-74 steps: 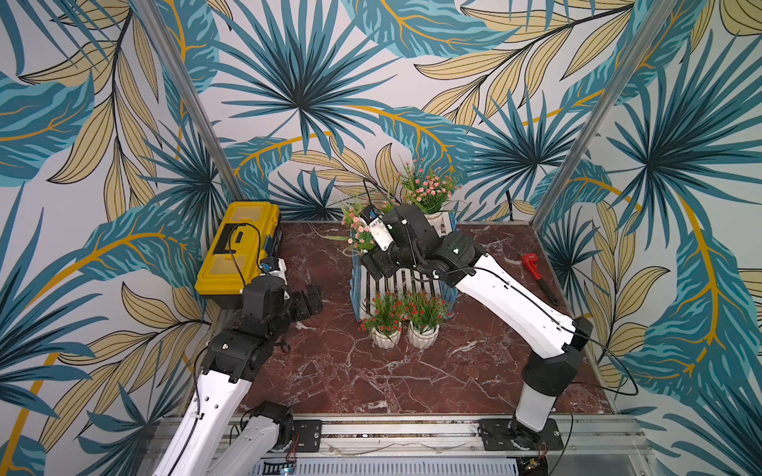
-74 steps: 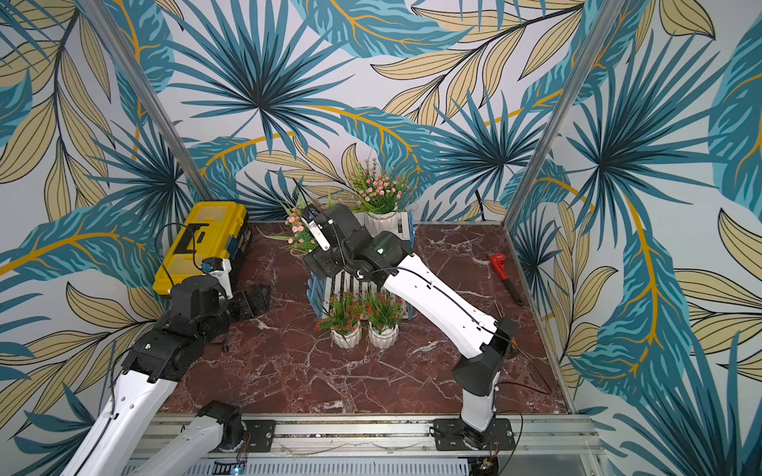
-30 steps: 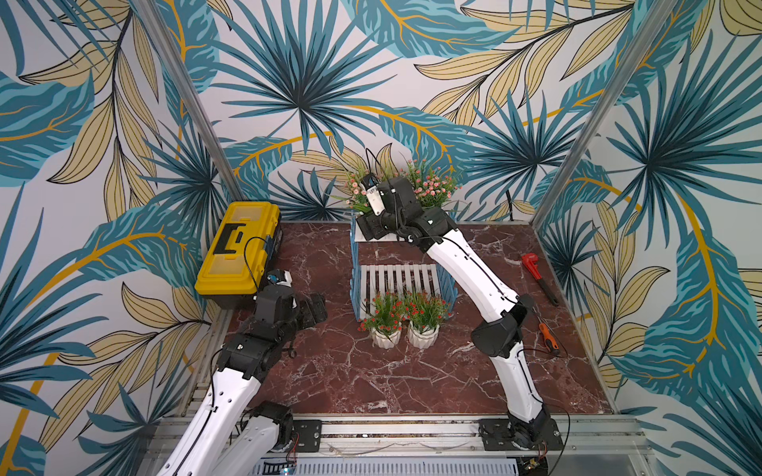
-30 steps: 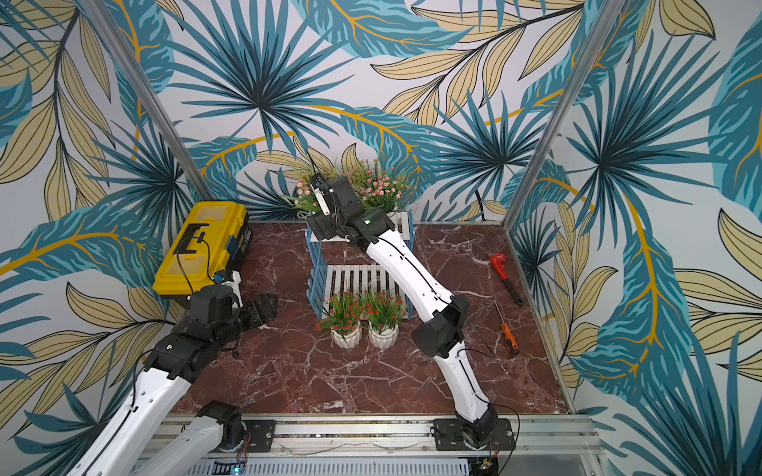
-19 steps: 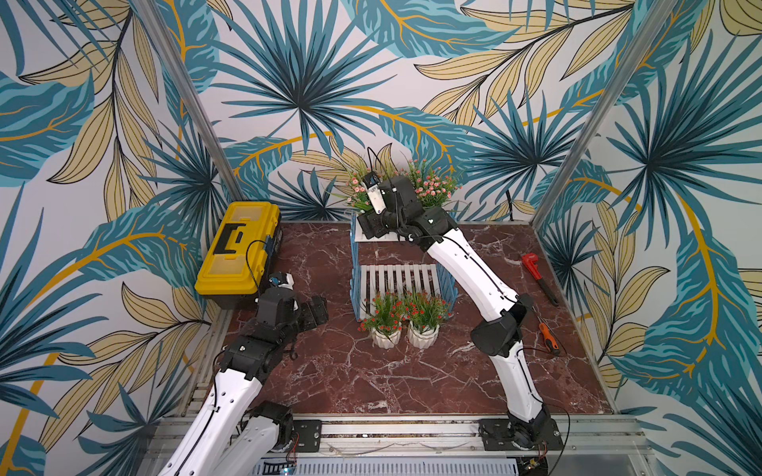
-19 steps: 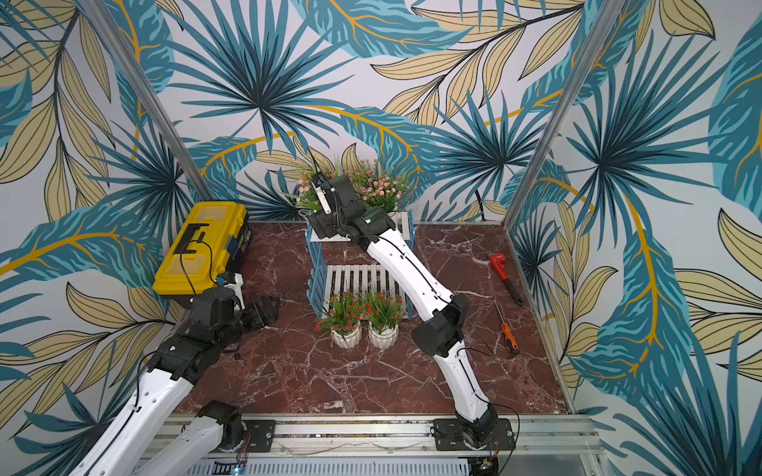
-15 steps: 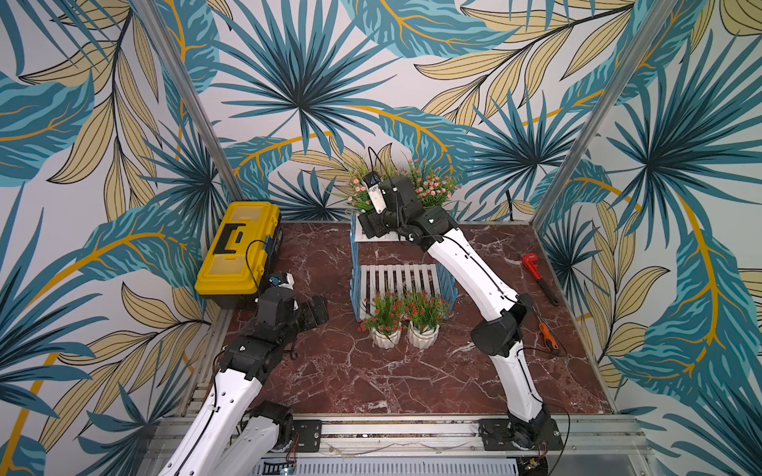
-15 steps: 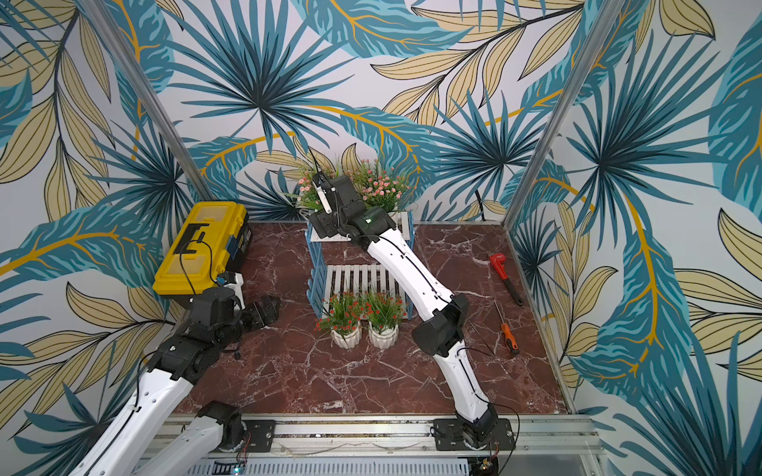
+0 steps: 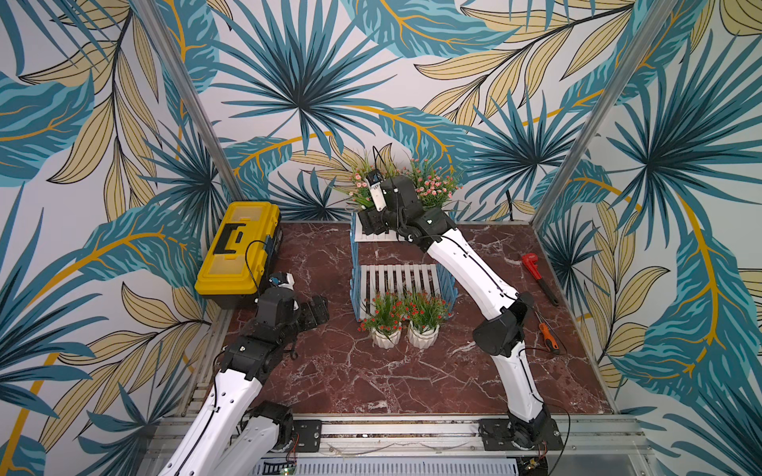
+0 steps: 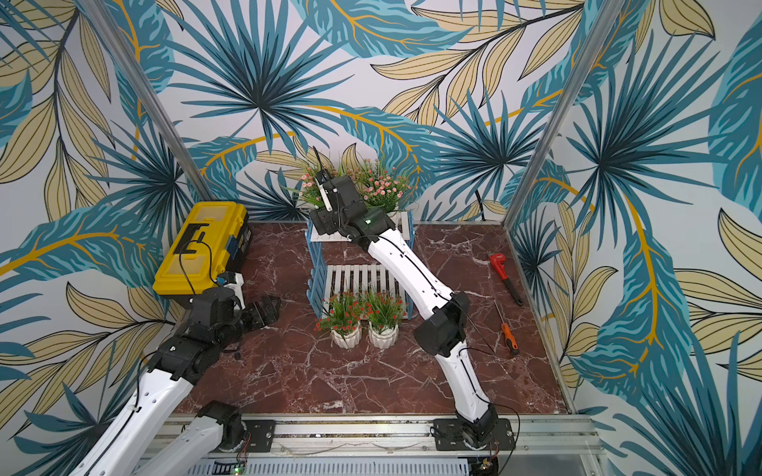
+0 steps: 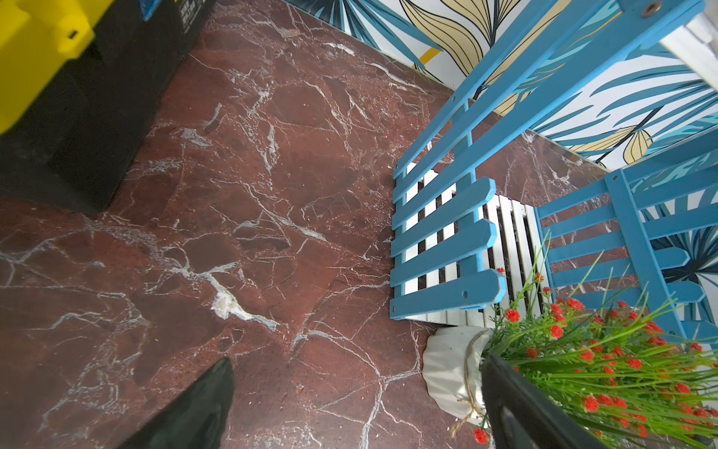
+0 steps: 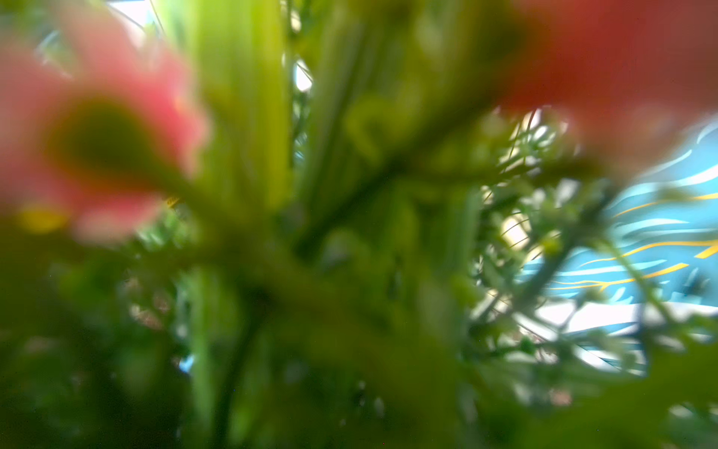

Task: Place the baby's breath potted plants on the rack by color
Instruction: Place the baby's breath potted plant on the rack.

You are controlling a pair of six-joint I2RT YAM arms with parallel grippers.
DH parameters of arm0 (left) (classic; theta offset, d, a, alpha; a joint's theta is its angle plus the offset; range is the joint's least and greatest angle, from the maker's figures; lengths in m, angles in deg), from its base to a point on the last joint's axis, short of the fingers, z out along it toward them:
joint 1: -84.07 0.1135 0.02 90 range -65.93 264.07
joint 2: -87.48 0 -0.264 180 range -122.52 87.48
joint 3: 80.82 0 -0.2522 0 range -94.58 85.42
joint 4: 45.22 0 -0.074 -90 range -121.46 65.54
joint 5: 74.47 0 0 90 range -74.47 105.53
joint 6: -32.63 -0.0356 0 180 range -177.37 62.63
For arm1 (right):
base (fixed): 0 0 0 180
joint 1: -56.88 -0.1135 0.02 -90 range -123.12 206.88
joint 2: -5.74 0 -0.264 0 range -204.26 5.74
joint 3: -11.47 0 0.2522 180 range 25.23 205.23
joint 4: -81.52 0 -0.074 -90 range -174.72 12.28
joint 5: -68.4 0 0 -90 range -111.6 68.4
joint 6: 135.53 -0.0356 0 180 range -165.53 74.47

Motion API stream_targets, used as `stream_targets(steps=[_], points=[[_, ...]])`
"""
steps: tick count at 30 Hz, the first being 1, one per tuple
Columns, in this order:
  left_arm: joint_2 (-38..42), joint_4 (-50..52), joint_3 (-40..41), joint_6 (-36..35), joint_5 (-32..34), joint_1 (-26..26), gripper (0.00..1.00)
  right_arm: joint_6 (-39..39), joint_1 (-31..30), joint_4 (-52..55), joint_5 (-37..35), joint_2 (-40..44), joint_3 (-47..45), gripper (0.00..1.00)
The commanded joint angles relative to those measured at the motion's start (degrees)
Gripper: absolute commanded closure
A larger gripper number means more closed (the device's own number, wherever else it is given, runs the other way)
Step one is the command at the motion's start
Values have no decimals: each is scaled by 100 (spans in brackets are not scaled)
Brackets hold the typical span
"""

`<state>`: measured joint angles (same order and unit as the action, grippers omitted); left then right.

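Over the last couple of seconds the right arm has swung up from above the middle of the rack [image 9: 398,278] and stretched out to its upper tier [image 9: 377,238]. The right hand [image 9: 370,222] now sits at the end of that shelf nearer the yellow toolbox [image 9: 237,251]. The pink-flowered plant [image 9: 361,187] it carried stands upright there, beside the second pink-flowered plant [image 9: 433,187] already on the same tier. In the last second the arm has hardly moved, which suggests the pot is set down or very nearly so. The pot and the fingers are hidden behind the wrist in both top views, and the right wrist view is filled with blurred foliage. So I cannot tell whether the hand is clenched on the pot or has let go. The left hand [image 9: 318,311] hangs low over the table [image 9: 371,379] near the toolbox, released and empty. If the pot is seated, the pink pair is sorted onto one shelf and half the job is done. The two red-flowered plants [image 9: 424,311] stand on the table just in front of the bare lower tier [image 10: 363,274], touching each other's foliage, and they are what remains.
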<state>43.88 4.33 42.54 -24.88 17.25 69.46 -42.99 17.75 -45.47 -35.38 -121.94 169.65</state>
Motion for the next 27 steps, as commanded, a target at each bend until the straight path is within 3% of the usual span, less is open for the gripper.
stream_targets(steps=[1,10,27], points=[[88,-81,43,20,-56,-24,0,-180,43,-294,-3,120,-253,70],[79,-77,30,46,-31,-24,1,-255,46,-251,-29,276,-328,70],[94,-80,73,114,-106,-29,1,-526,39,-607,-6,718,-1323,71]])
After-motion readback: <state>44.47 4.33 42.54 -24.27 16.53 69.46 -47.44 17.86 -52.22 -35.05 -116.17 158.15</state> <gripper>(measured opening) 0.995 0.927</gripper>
